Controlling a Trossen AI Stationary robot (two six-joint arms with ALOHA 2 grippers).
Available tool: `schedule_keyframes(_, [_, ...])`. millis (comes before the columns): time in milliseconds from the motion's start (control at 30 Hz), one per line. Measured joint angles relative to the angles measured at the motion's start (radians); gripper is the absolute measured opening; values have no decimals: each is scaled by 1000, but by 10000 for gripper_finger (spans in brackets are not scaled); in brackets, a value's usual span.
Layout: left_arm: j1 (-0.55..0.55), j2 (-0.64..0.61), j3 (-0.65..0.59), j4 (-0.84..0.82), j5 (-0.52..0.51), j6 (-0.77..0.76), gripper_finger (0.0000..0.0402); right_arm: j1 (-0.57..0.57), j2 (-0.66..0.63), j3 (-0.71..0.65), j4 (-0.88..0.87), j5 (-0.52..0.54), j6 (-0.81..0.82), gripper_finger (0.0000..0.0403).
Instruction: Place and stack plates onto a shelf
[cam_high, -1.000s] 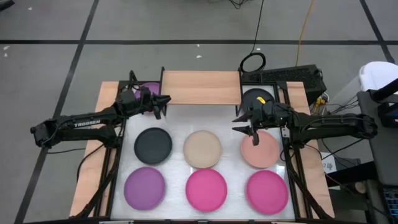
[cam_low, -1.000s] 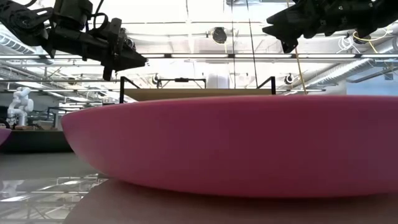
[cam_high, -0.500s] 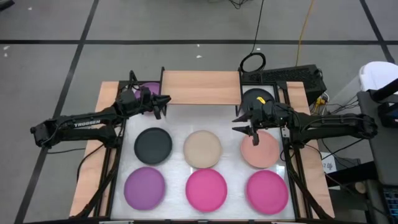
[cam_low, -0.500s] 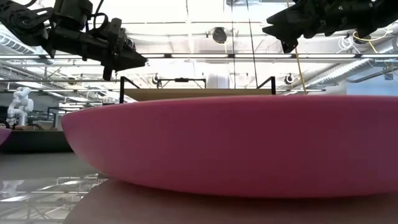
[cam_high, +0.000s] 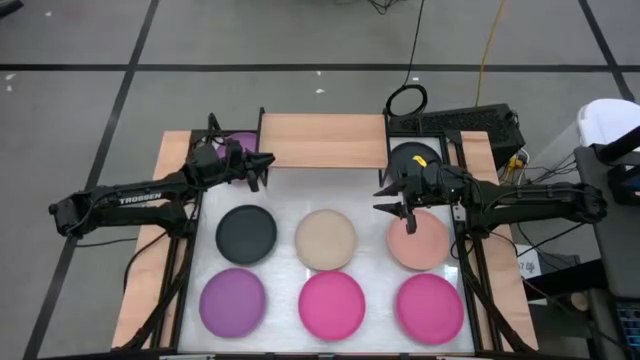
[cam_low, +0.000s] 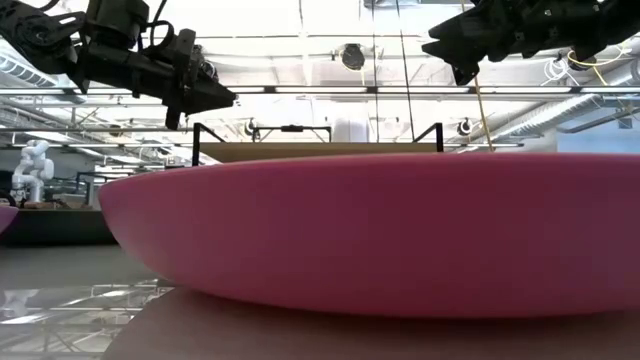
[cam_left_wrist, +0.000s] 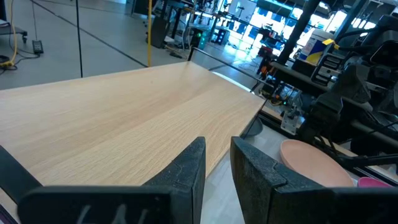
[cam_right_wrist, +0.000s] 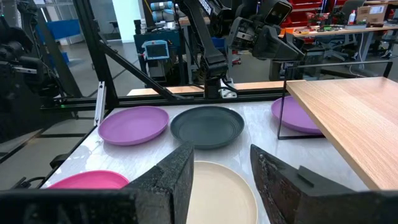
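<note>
Six plates lie flat on the white table top: black (cam_high: 246, 232), beige (cam_high: 326, 239) and salmon (cam_high: 418, 240) in the far row, purple (cam_high: 232, 302) and two magenta ones (cam_high: 332, 304) (cam_high: 430, 308) in the near row. The light-wood shelf (cam_high: 322, 140) stands at the far edge. Another purple plate (cam_high: 240, 143) lies off its left end and another black one (cam_high: 413, 155) off its right end. My left gripper (cam_high: 262, 168) hovers by the shelf's near left corner, narrowly open and holding nothing (cam_left_wrist: 217, 162). My right gripper (cam_high: 393, 203) hovers above the salmon plate's far edge, open and holding nothing (cam_right_wrist: 221, 168).
Black frame rails (cam_high: 180, 260) (cam_high: 468, 270) run along both sides of the white top. A black box with cables (cam_high: 470, 125) sits past the shelf's right end. In the low view the middle magenta plate (cam_low: 380, 230) fills the foreground, with the shelf (cam_low: 320, 151) behind it.
</note>
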Motion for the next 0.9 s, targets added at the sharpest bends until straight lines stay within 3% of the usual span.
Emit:
schedule_keyframes(500, [0,0,0,0,0,0,79,0,0,0,78,-1,61,139])
schedule_keyframes(600, [0,0,0,0,0,0,79,0,-16,0,120,-46,87,139])
schedule_keyframes(767, [0,0,0,0,0,0,79,0,-103,0,454,-239,164,139])
schedule_keyframes(900, [0,0,0,0,0,0,78,0,-190,1,629,-261,199,139])
